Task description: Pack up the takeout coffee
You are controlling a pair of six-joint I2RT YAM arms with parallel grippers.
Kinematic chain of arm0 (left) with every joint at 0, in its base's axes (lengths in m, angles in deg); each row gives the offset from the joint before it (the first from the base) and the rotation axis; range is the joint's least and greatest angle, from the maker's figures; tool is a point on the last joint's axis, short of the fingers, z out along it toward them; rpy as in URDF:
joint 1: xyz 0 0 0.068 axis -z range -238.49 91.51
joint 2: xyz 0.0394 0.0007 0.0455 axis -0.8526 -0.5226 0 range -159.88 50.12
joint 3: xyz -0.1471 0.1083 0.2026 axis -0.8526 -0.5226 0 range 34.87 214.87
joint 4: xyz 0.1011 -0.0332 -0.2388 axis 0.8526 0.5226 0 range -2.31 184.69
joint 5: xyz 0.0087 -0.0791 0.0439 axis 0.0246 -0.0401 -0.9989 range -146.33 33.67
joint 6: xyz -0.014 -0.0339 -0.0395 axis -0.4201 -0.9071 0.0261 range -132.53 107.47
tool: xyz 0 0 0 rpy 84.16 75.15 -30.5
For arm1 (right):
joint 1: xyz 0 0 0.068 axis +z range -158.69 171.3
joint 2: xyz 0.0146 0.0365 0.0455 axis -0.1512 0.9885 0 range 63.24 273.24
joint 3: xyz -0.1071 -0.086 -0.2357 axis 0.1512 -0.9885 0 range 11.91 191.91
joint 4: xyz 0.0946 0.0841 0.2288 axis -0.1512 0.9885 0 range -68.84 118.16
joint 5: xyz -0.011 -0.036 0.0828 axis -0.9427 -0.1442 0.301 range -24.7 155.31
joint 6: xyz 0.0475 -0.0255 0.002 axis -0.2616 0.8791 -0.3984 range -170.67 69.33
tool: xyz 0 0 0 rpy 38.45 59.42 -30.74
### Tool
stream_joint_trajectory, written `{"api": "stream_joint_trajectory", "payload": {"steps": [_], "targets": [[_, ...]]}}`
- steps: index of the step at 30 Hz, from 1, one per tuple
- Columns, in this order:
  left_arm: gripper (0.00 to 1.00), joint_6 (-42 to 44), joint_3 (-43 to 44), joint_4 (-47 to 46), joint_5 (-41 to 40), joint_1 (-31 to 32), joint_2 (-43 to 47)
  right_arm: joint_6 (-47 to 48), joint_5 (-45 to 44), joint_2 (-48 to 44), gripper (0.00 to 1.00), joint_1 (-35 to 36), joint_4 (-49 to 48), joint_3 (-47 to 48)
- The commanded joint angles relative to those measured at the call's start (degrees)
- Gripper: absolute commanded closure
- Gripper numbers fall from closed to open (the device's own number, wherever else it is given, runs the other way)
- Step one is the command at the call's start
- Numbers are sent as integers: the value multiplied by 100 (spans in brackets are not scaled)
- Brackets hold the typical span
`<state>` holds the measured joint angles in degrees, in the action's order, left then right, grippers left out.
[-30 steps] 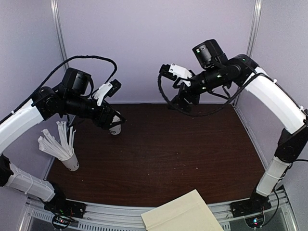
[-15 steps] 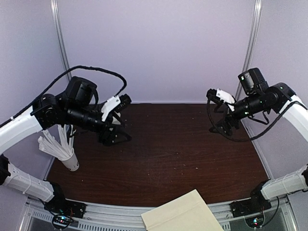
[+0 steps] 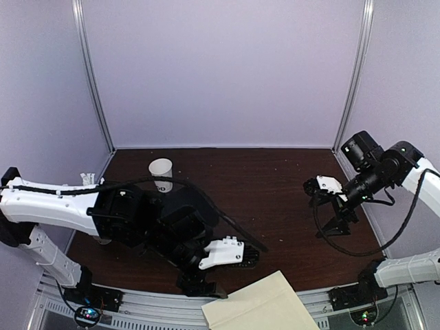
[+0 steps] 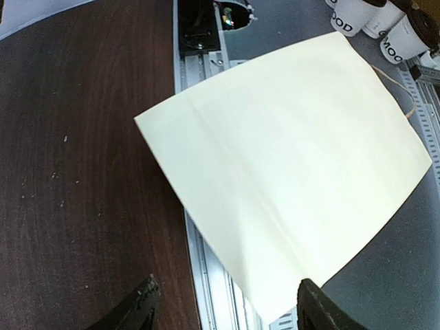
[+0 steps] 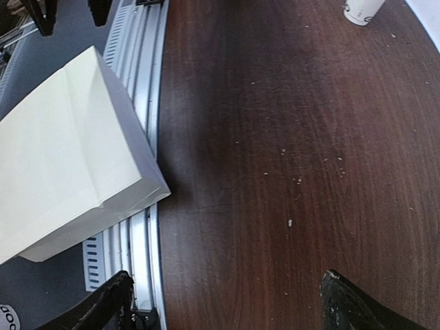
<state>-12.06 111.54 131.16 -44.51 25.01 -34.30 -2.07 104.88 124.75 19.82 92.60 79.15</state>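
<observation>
Dark brown table (image 3: 289, 206) is carrying takeout coffee cup (image 3: 161, 174), standing upright at 10 o'clock, apart from both arms. Left gripper (image 4: 227, 297) is hovering over cream paper bag (image 4: 289, 158) at 6 o'clock, fingers spread, empty. Right gripper (image 5: 227, 292) is hanging at 3 o'clock, fingers wide, empty.

The overhead view looks down the table (image 3: 275, 206); both wrist views, closer, share the cream bag (image 4: 289, 172).

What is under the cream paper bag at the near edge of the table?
The paper bag lies across the edge of the table and the aluminium rail. Anything else beneath it is hidden.
</observation>
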Motion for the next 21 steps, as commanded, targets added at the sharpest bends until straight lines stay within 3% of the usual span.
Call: {"api": "stream_joint_trajectory", "payload": {"steps": [1, 4, 10, 21], "targets": [[31, -300, 222, -110, -431, 310, -450, 199, 351, -135, 6, 535, 216, -399], [32, -512, 241, -185, -587, 377, -745, -139, 30, -21, 7, 1251, -302, -701], [32, -1344, 13, -722, -1393, 362, -885, -141, 59, 272, 11, 1516, -207, -548], [35, -1904, -548, -1528, -182, -62, -968, -172, -33, -28, 9, 1534, -120, -448]]}}
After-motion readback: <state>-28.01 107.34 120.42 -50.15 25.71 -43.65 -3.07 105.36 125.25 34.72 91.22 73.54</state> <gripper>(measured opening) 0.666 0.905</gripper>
